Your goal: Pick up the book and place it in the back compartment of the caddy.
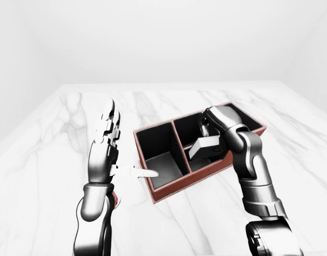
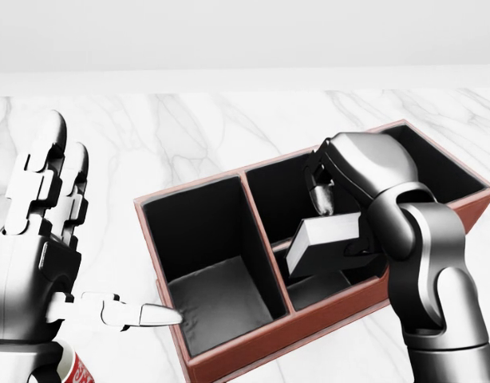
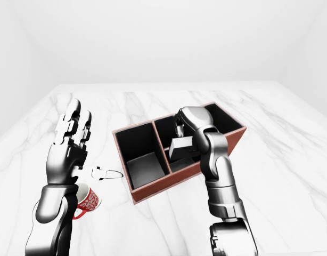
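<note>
Book (image 2: 323,243) in right hand (image 2: 341,215) inside caddy (image 2: 253,351) (tilted, near the divider)

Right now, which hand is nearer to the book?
Right. The right hand is down inside the caddy, holding the book over a right-side compartment. The left hand is raised, open, off to the caddy's left in the head view, apart from the book.

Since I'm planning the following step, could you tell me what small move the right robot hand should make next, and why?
Probably lower it a little further. The right robot hand holds the book tilted above the divider inside the caddy, not yet resting on the compartment floor.
</note>
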Robot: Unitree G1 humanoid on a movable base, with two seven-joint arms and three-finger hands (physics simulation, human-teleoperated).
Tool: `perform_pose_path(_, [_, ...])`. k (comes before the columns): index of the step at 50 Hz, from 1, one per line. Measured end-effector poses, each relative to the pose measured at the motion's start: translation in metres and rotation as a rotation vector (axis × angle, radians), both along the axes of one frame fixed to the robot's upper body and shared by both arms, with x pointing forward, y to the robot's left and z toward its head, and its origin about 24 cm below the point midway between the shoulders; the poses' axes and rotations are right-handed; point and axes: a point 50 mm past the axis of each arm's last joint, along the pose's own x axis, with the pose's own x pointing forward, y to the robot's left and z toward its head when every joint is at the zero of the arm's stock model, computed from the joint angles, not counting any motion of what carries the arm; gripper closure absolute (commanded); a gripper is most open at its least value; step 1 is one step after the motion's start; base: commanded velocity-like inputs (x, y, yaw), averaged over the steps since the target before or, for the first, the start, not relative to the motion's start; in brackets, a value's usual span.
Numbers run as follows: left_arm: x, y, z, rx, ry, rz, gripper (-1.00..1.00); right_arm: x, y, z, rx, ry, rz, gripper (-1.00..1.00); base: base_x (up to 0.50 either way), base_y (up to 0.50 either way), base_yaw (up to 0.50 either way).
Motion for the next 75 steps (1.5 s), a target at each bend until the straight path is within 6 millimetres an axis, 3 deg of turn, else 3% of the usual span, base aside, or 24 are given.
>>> perform_pose_path(75, [0.0, -0.001, -0.001, 0.006, 0.004, 0.004, -0.98, 0.017, -0.003, -0.035, -0.029, -0.003, -0.022, 1.0, 0.0, 0.0, 0.0])
